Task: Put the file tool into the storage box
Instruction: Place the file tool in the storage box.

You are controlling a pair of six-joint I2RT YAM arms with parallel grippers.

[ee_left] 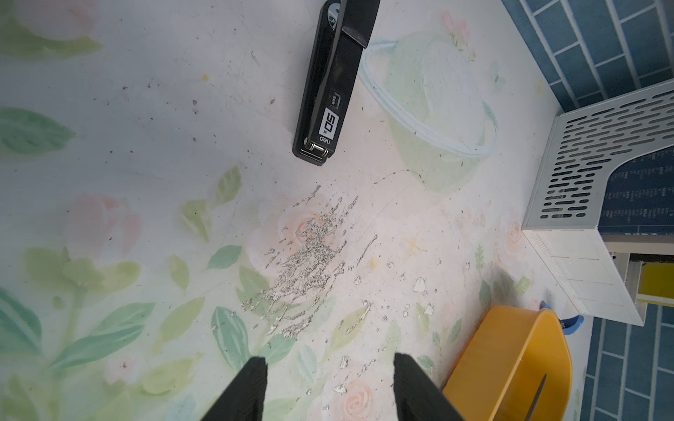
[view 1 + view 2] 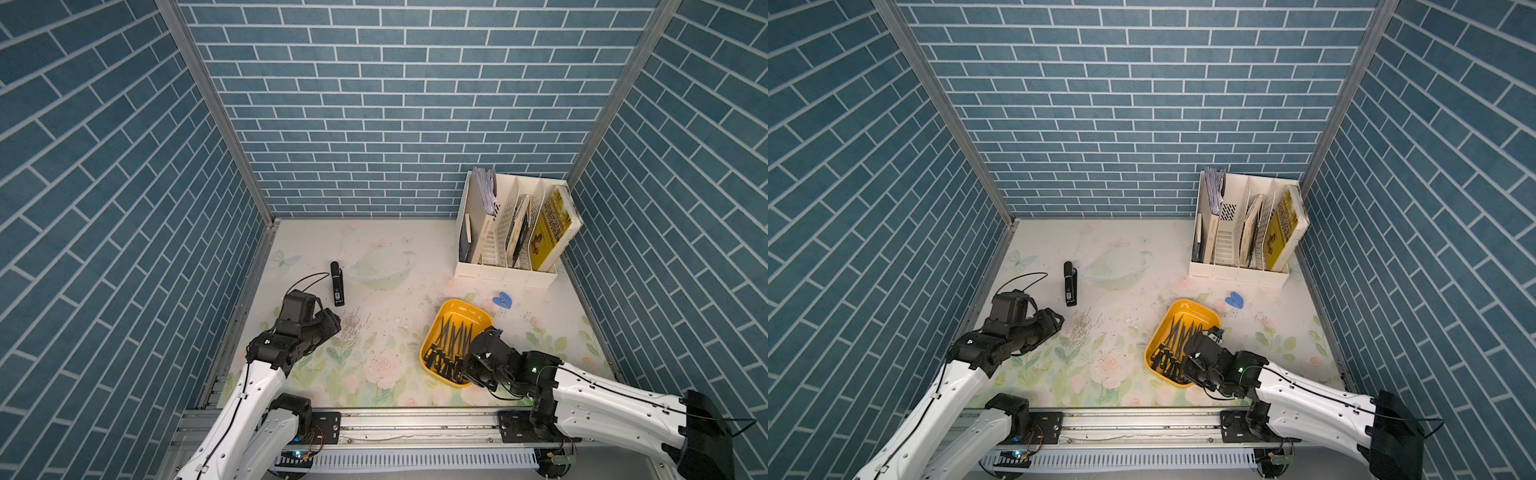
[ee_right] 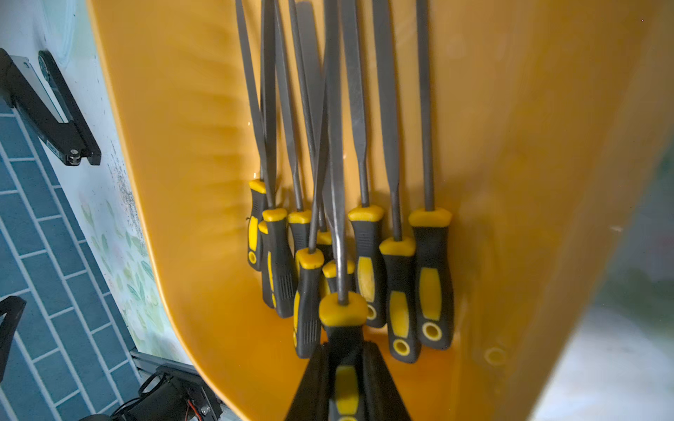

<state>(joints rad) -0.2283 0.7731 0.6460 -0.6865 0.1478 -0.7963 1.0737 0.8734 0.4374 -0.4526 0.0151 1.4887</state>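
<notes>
Storage box (image 2: 457,309) yellow-orange; file tool (image 3: 343,310) handle black-yellow; wall (image 2: 374,104) blue brick.

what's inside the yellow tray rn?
Overlapping black-and-yellow-handled files, handles at one end. The right gripper holds another file over them. Tray floor beneath and lower files are partly covered.

About ten files (image 3: 432,277), one storage box (image 2: 451,308), one stapler (image 2: 337,286), one rack (image 2: 478,272), one clip (image 2: 503,300)

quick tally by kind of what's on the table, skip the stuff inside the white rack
files: 10 that I can make out; they overlap in the tray
yellow-orange tray: 1
black stapler: 1
blue clip: 1
white book rack: 1
total: 14
</notes>
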